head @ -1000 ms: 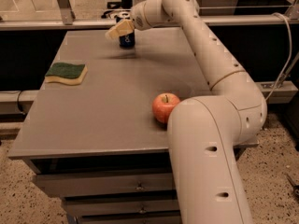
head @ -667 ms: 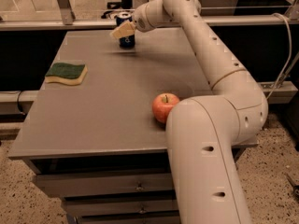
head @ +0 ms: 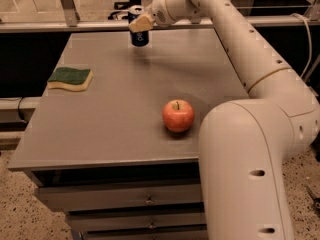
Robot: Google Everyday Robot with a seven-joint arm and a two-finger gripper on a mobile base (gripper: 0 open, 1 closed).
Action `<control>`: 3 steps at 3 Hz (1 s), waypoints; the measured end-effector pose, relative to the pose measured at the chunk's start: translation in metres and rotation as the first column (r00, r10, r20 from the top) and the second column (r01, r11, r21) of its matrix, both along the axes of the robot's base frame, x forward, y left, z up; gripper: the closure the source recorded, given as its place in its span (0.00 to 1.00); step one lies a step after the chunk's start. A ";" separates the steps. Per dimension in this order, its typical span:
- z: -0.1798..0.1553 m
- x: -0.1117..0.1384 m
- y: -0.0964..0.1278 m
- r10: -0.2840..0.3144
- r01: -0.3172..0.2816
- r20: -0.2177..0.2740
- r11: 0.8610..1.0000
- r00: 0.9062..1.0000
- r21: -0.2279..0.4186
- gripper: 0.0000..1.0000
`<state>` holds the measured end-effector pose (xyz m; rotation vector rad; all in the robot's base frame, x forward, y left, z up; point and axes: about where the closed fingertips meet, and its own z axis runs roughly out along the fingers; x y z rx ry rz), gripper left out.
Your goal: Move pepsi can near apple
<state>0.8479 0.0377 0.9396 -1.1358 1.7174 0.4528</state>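
The pepsi can (head: 139,37), dark blue with a silver top, is at the far edge of the grey table (head: 115,109), left of centre. My gripper (head: 140,23) reaches in from the right and is closed around the can's upper part, with a tan fingertip (head: 142,22) across its front. The can looks raised just off the table, with a shadow under it. The red-orange apple (head: 178,115) sits near the table's front right, well apart from the can.
A green and yellow sponge (head: 70,78) lies at the table's left side. My white arm (head: 250,149) rises along the table's right edge beside the apple. Drawers (head: 145,200) sit under the table front. A rail (head: 60,27) runs behind the table.
The gripper and the pepsi can have shifted slightly to the right and a little upward. The apple and the sponge have not moved.
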 end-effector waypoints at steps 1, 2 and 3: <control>0.023 -0.042 -0.016 0.045 -0.045 0.020 0.999 0.999 -0.024 1.00; 0.029 -0.110 -0.045 0.094 -0.096 -0.030 0.994 0.995 -0.047 1.00; 0.029 -0.115 -0.045 0.100 -0.102 -0.038 0.993 0.994 -0.054 1.00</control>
